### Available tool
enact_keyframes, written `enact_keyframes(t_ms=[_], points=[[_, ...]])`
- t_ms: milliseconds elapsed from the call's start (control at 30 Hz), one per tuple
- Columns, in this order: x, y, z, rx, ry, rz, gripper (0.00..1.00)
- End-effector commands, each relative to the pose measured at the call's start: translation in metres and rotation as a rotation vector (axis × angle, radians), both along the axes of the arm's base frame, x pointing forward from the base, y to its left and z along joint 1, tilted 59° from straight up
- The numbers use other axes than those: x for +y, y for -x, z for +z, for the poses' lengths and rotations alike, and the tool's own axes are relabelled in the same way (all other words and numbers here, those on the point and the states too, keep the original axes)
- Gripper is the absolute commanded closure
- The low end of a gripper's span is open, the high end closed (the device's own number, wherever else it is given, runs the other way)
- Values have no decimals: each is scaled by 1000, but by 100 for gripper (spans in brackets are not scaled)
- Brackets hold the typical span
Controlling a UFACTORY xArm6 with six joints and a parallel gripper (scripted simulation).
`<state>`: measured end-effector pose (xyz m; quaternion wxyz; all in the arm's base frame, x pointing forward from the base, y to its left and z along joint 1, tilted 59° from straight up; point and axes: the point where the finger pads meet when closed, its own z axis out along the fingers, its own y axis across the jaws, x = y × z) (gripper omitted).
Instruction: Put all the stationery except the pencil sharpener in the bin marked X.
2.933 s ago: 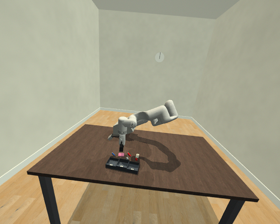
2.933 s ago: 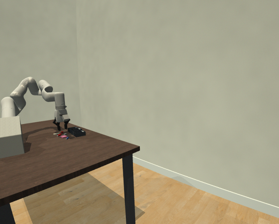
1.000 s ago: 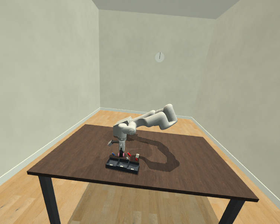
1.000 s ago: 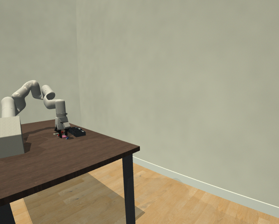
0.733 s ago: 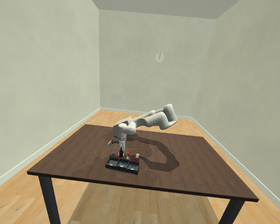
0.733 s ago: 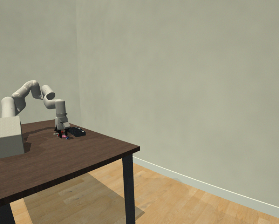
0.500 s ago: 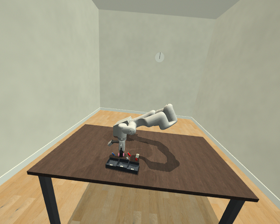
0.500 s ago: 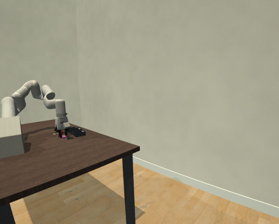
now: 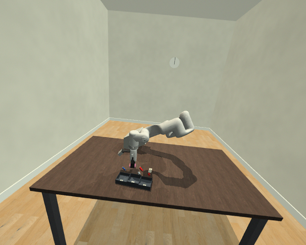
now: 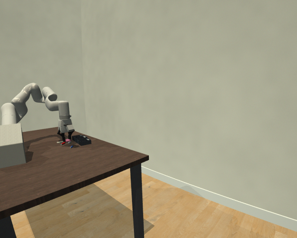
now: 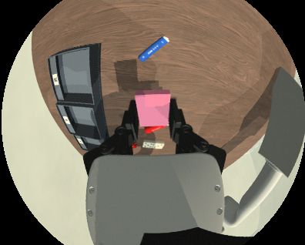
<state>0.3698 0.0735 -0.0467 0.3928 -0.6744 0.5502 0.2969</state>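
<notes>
My gripper (image 11: 153, 108) is shut on a pink eraser block (image 11: 152, 109) and holds it a little above the table; the eraser also shows in the top view (image 9: 132, 164) and the exterior view (image 10: 67, 140). A blue battery (image 11: 153, 48) lies on the table beyond the fingers, also seen in the top view (image 9: 123, 168). A red pen-like item (image 9: 141, 168) lies right of the gripper and peeks out under the eraser in the wrist view (image 11: 155, 129). The dark three-compartment bin row (image 9: 134, 180) stands just in front; its marks are too small to read.
A pale domino tile (image 9: 150, 170) and a small red item (image 9: 149, 174) sit by the bins' right end. A small grey-white item (image 9: 139, 172) lies behind the bins. A grey box (image 10: 11, 144) stands on the table in the exterior view.
</notes>
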Motion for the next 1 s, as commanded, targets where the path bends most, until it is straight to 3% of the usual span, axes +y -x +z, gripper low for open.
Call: enact_keyframes(t_ms=[0, 667, 867, 967], points=[[-14, -1, 9, -2, 1, -2, 100], [-20, 0, 12, -2, 1, -1, 100], [-13, -33, 25, -2, 1, -2, 100], [-12, -38, 28, -2, 1, -2, 100]])
